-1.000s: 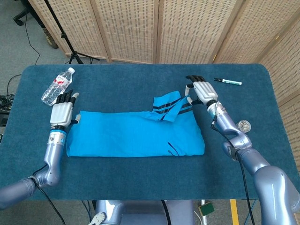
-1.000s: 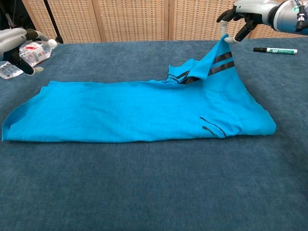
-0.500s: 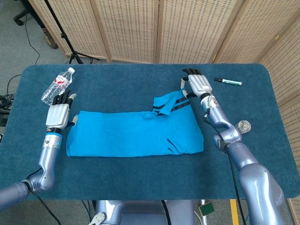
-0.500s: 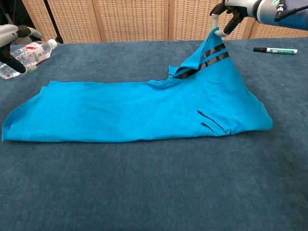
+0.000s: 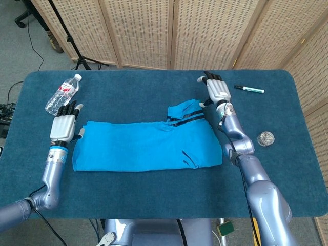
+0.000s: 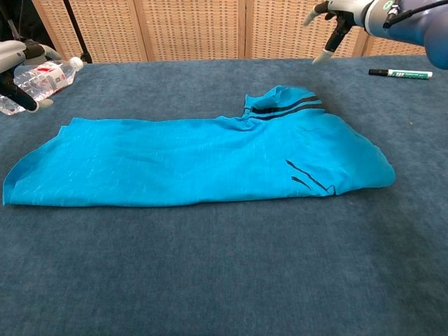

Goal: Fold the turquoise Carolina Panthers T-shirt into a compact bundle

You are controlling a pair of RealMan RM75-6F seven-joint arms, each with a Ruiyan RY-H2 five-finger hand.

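T-shirt (image 5: 146,146) at table centre, flat, already folded into a long horizontal band; striped sleeve (image 6: 285,105) lying doubled back on the far right corner, not yet tucked square. Right hand (image 5: 217,90) just beyond that sleeve, raised off the cloth, fingers spread, grasping nothing. Left hand (image 5: 64,126) just beside the band's left end, fingers extended, likewise released; contact with the cloth hard to judge. Water bottle (image 5: 63,94) far left, marker (image 5: 249,89) far right, small round object (image 5: 266,138) near the right edge, all apart from the cloth.

Step in hand, as judged: flatten sleeve, then fold band end over end. For a clean fold: pinch both corners of one short end, lift low, carry across, align edges before release. Risk: layers sliding apart if only the top layer is caught.
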